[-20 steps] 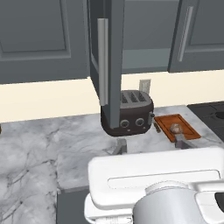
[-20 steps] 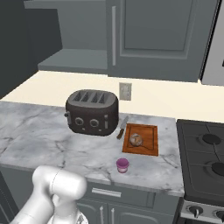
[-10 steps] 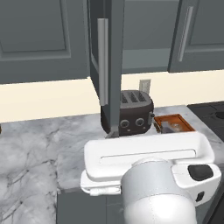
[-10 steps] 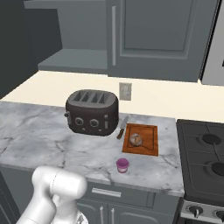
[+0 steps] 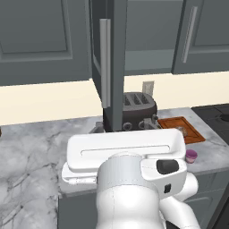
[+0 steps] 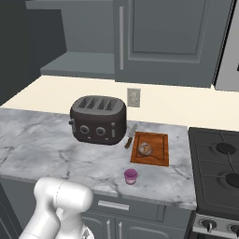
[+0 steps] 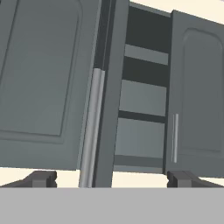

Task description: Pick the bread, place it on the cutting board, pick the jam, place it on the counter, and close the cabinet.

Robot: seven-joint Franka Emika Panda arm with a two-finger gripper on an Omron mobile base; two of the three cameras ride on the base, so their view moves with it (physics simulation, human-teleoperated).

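Cabinet [image 7: 105,87] door stands edge-on above wide-spread tool [image 7: 111,178].

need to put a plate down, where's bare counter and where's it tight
Bare marble counter runs wide to the left of the toaster, and there is a strip in front of it up to the jam. It is crowded at the right: knife, cutting board with the bread, then the stove.
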